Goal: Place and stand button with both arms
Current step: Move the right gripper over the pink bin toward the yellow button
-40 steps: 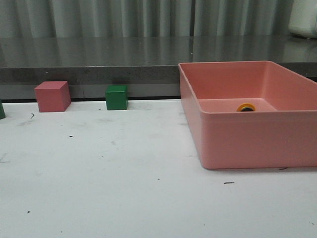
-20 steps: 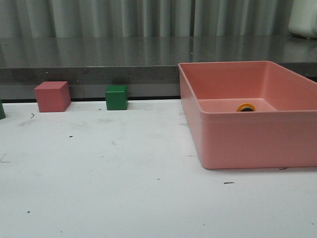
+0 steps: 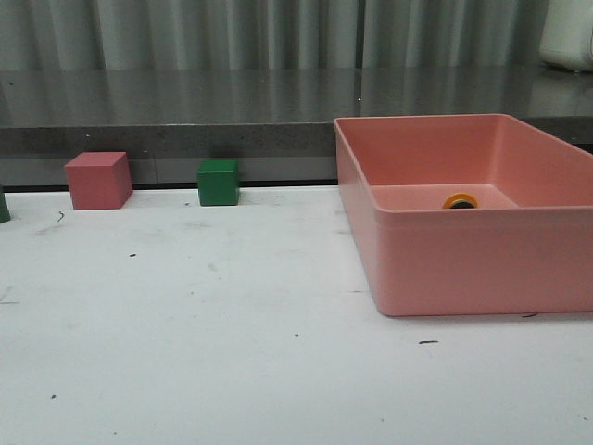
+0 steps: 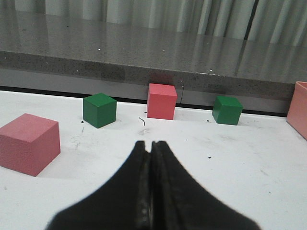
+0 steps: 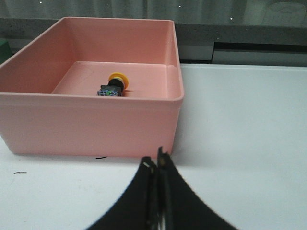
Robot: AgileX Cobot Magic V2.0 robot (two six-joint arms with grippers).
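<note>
The button [image 5: 113, 85] lies on its side on the floor of the pink box [image 5: 91, 127], yellow cap towards the far wall, black body and bluish terminals nearer me. In the front view its yellow cap [image 3: 460, 200] and a bit of the black body show over the box's front wall [image 3: 482, 264]. My right gripper [image 5: 154, 160] is shut and empty, well above the table just outside the box's near right corner. My left gripper [image 4: 147, 143] is shut and empty over the white table, well short of the cubes. Neither arm shows in the front view.
A pink cube [image 3: 97, 180] and a green cube [image 3: 218, 182] stand at the table's back edge by the dark ledge [image 3: 185, 139]. The left wrist view shows a large pink cube [image 4: 29, 143], two green cubes [image 4: 99, 110] [image 4: 227, 109] and a pink cube [image 4: 161, 100].
</note>
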